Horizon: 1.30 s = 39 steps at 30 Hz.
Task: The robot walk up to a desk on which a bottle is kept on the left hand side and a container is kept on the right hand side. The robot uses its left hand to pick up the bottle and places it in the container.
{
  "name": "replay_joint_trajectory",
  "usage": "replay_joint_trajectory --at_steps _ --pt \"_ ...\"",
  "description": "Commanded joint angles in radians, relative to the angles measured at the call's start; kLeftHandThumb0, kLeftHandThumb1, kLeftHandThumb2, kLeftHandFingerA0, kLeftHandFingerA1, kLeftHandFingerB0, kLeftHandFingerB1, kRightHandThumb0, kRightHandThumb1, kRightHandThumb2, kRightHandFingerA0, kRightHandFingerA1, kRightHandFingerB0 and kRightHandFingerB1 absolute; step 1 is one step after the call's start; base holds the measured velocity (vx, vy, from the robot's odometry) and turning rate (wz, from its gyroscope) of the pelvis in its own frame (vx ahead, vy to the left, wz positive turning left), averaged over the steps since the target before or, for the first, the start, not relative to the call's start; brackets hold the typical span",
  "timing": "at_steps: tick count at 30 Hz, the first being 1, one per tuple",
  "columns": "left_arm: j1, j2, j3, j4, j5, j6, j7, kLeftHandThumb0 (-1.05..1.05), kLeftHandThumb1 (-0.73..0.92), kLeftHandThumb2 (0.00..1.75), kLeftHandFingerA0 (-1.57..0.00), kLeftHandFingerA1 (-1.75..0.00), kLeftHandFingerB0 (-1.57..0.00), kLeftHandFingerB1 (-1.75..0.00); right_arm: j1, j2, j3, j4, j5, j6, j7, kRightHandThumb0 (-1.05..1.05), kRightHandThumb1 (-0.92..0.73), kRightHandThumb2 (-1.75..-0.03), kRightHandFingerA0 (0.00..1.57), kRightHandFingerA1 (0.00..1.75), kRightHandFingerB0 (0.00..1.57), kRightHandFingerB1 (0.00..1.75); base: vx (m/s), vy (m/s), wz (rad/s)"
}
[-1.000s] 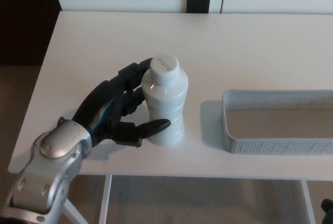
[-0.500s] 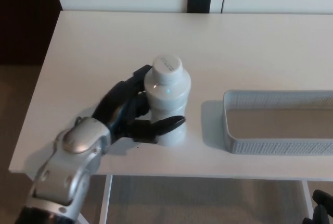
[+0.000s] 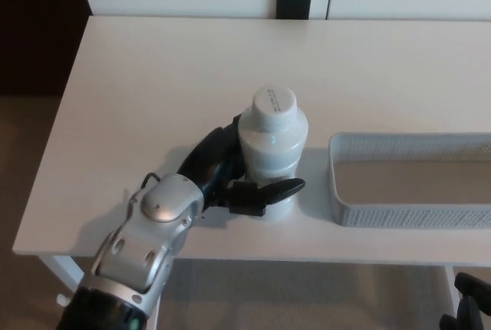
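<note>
A white plastic bottle (image 3: 271,142) with a round cap stands upright just left of the container. My left hand (image 3: 230,176) is shut on the bottle, thumb across its lower front and two fingers behind it. The silver forearm (image 3: 142,245) reaches in from the bottom left. The container (image 3: 406,211), a pale grey mesh tray, lies at the right of the white desk (image 3: 153,84) with nothing inside that I can see. Only dark fingertips of my right hand (image 3: 464,311) show at the bottom right corner; whether the bottle's base touches the desk is unclear.
A black square fitting (image 3: 293,3) sits at the desk's back edge against the white wall panels. The desk's front edge runs just below the hand and container. Brown floor lies to the left and below.
My left hand has moved the bottle to the right, toward the container, and the forearm has swung in under it. The right hand's fingertips have crept further into view.
</note>
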Motion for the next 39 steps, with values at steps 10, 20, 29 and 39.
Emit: replay_joint_trajectory --at_steps 10,20,29,39 --pt "0.043 -0.145 0.102 0.057 0.072 -0.055 0.251 -0.21 0.81 0.65 -0.97 -0.51 -0.47 -0.35 -0.029 0.075 -0.046 0.073 -0.024 -0.104 -0.077 0.93 -0.90 -1.75 0.00 0.00 0.00 0.00 0.00 0.000 0.00" --pt "-0.042 -0.143 0.194 -0.069 0.024 -0.060 0.227 -0.17 0.81 0.62 -1.09 -0.75 -0.83 -0.67 -0.052 0.069 -0.049 0.068 -0.014 -0.068 -0.086 0.87 -0.68 -1.75 0.00 0.00 0.00 0.00 0.00 0.000 0.00" --pt "-0.303 -0.143 0.198 -0.091 0.062 -0.008 0.244 -0.20 0.76 0.68 -1.18 -0.82 -0.85 -0.88 -0.058 0.076 -0.060 0.067 -0.001 -0.054 -0.097 0.81 -0.63 -1.75 0.00 0.00 0.00 0.00 0.00 0.000 0.00" --pt "-0.578 -0.264 0.093 -0.030 0.086 0.076 0.239 -0.17 0.70 0.80 -1.16 -0.97 -0.83 -0.94 -0.068 0.056 -0.057 0.090 -0.005 -0.064 -0.075 0.75 -0.54 -1.75 0.00 0.00 0.00 0.00 0.00 0.000 0.00"
